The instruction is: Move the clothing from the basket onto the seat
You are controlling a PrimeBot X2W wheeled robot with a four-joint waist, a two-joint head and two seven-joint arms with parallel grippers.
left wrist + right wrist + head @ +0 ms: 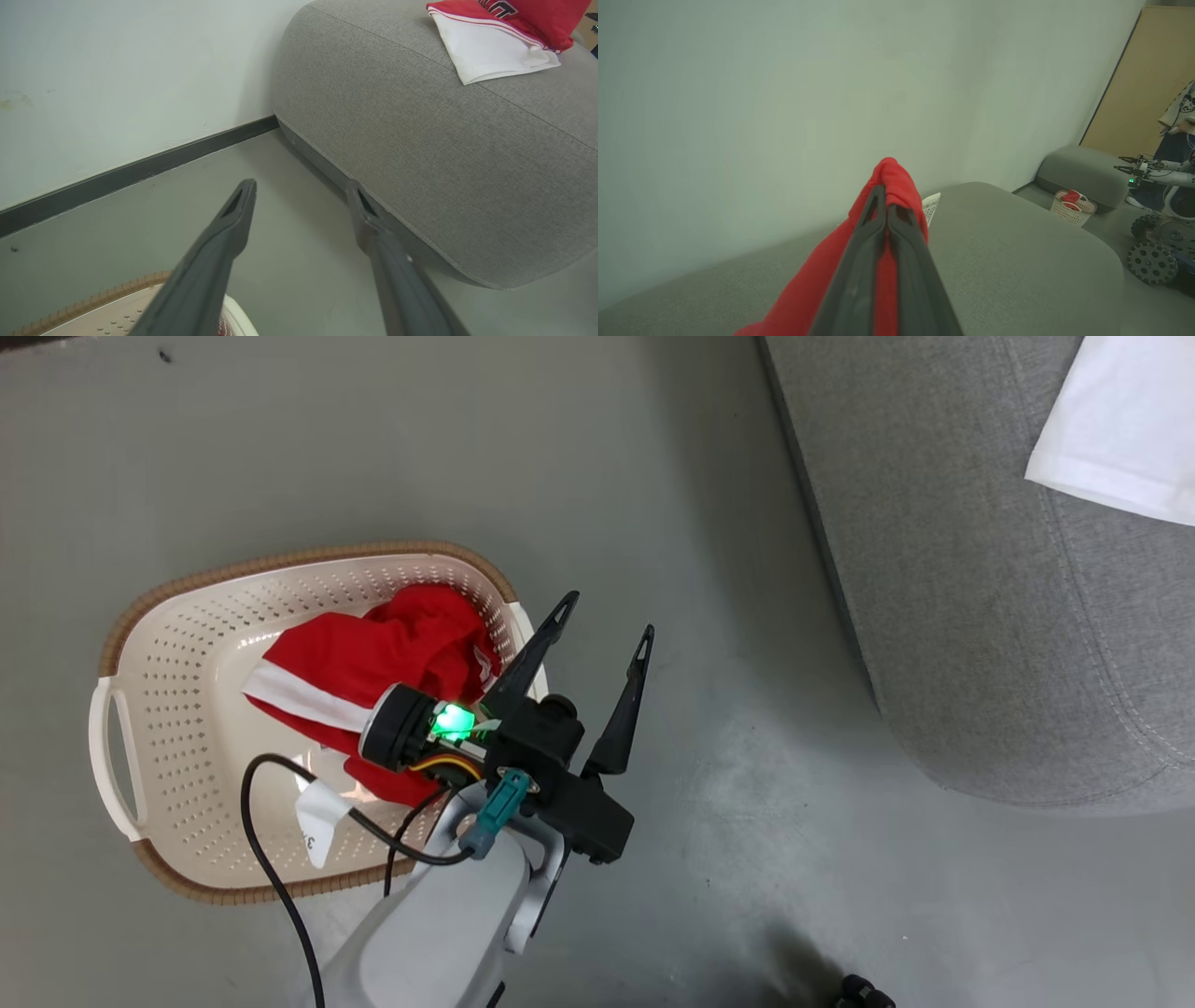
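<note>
The cream perforated basket [187, 709] sits on the floor at the left, with red clothing with a white band [373, 653] bunched inside it. My left gripper [608, 616] hovers open and empty over the basket's right rim, between basket and seat [980, 616]. Its wrist view shows the open left gripper [300, 186] pointing at the floor beside the grey seat [420, 140], where a folded red and white garment [490, 46] lies. My right gripper [885, 200] is shut on a red garment [896, 179] hanging over the seat cushion [1017, 252].
A white wall with a dark baseboard [140, 170] runs behind the basket rim [93, 298]. Far off stand another wheeled robot [1157, 224], a second basket [1071, 210] holding red cloth, and a person [1176, 140] by a wooden panel.
</note>
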